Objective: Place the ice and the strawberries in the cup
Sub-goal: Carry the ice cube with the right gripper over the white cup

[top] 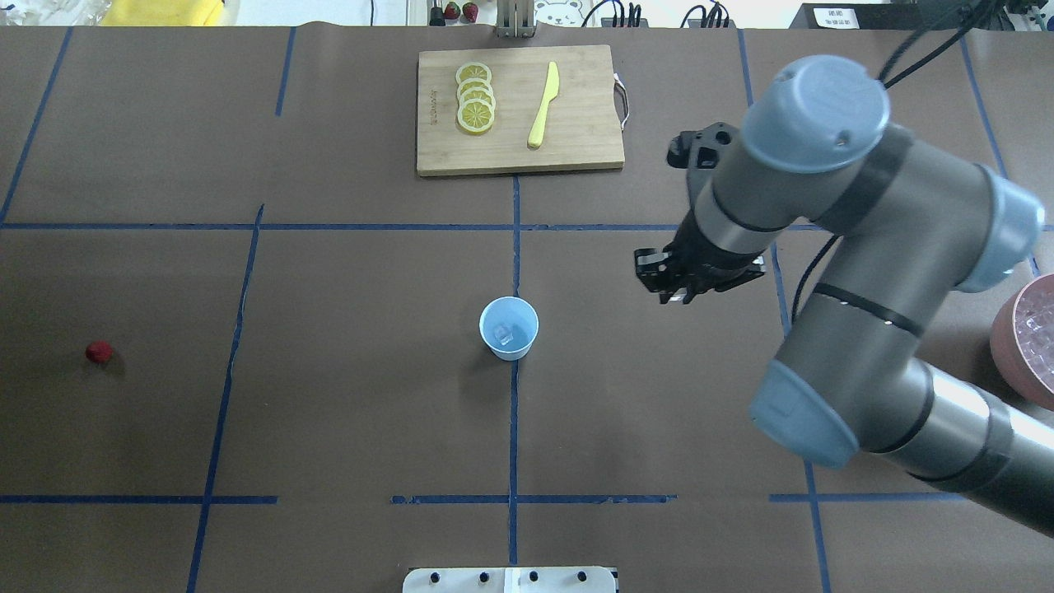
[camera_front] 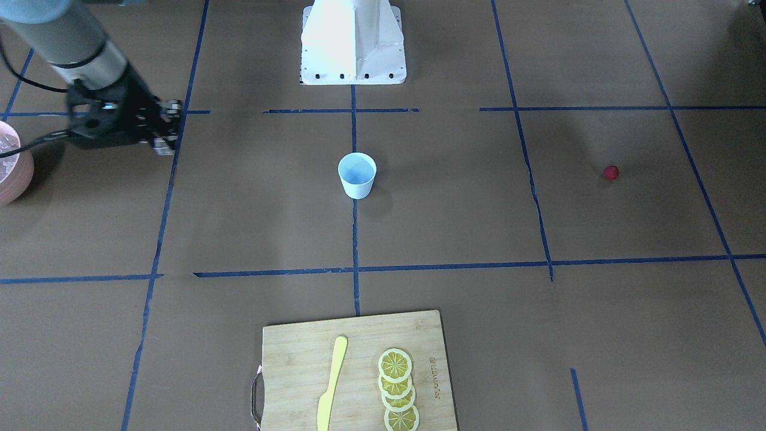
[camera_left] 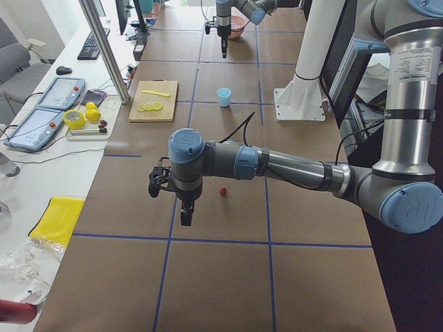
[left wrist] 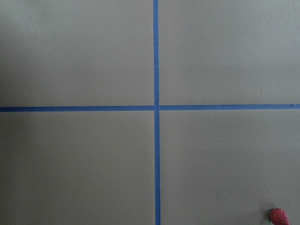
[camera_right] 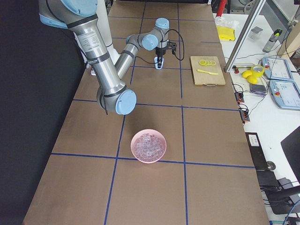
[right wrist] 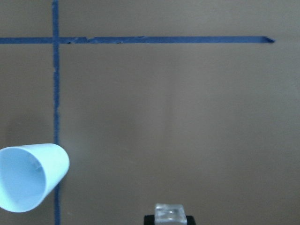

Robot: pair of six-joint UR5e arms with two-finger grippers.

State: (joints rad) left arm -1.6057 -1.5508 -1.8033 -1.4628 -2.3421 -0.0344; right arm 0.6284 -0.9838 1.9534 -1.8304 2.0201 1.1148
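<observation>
The pale blue cup (top: 509, 328) stands upright at the table's middle, with one ice cube (top: 502, 333) showing inside it. My right gripper (top: 675, 296) hangs above the table to the cup's right, apart from it, shut on another clear ice cube (right wrist: 170, 213); in the right wrist view the cup (right wrist: 28, 178) lies to the lower left. The small red strawberry (top: 99, 352) lies alone far to the left. My left gripper (camera_left: 185, 216) hovers near the strawberry (camera_left: 223, 191), and it is open. The strawberry (left wrist: 279, 216) sits in the left wrist view's lower right corner.
A pink bowl (top: 1009, 346) holding several ice cubes sits at the right edge, clear of my right arm. At the far side, a wooden cutting board (top: 576, 148) carries lemon slices (top: 475, 99) and a yellow knife (top: 543, 105). Blue tape lines cross the brown table.
</observation>
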